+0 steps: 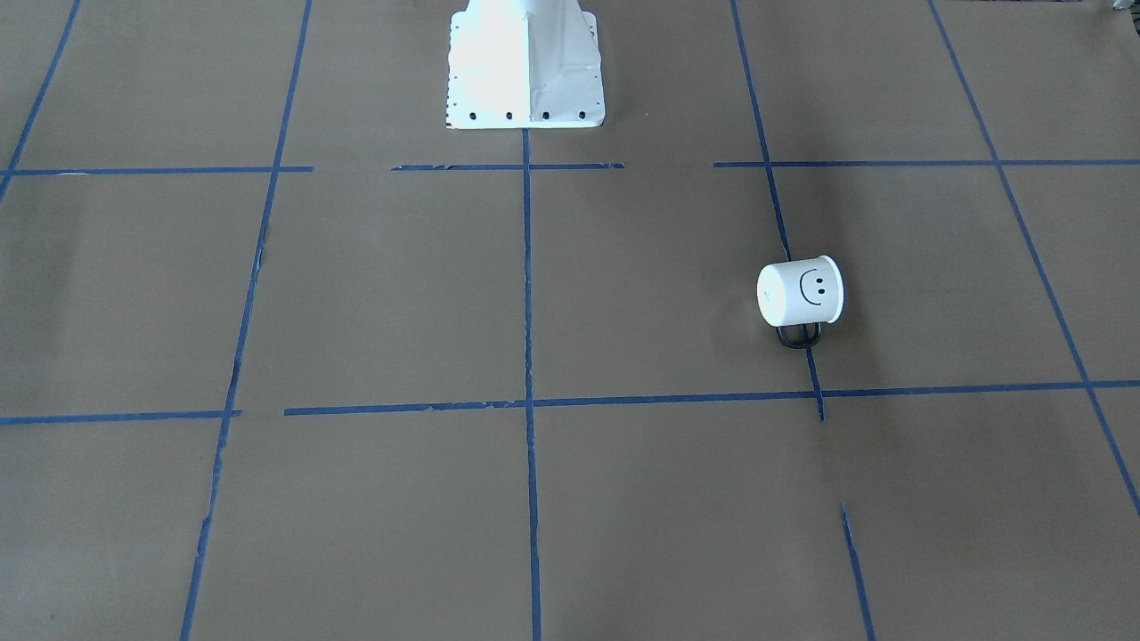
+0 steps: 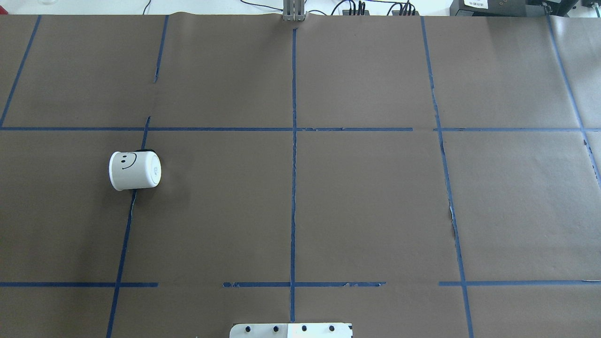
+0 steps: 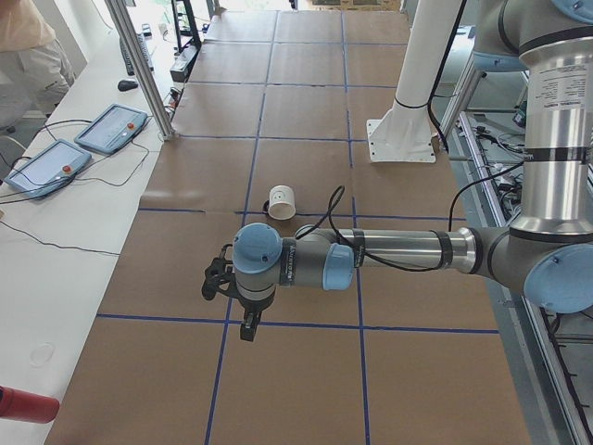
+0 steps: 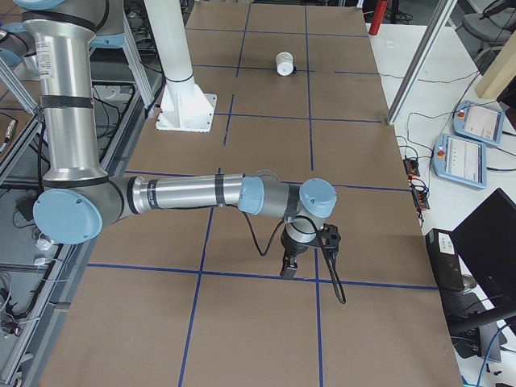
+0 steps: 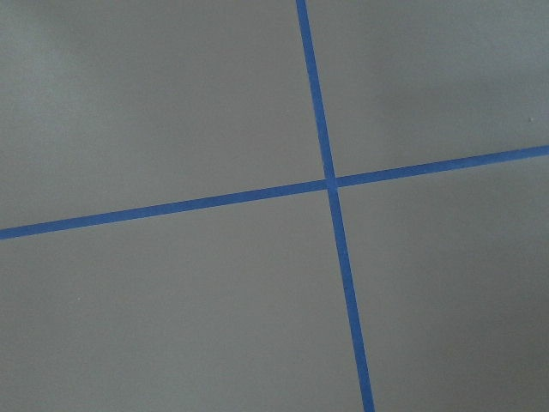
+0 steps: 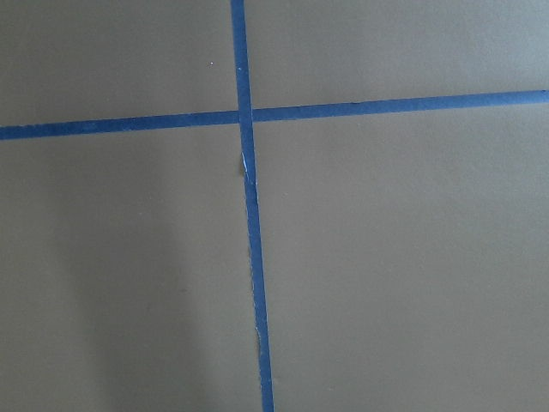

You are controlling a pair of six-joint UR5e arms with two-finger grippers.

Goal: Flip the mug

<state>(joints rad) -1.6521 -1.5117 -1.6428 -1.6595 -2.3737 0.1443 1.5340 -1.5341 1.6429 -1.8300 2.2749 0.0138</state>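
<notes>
The mug (image 2: 135, 170) lies on its side on the brown paper tabletop (image 2: 366, 202). It rests on a blue tape line (image 2: 126, 234) in the robot's left half, about midway between the near and far edges. Its smiley face looks up. Its open end faces the left edge, and bare paper lies all around it. The left gripper (image 3: 246, 334) hangs near the left edge and the right gripper (image 4: 287, 274) near the right edge. Both are well apart from the mug. I cannot tell if their jaws are apart or together. The arm's label is too small to read.
</notes>
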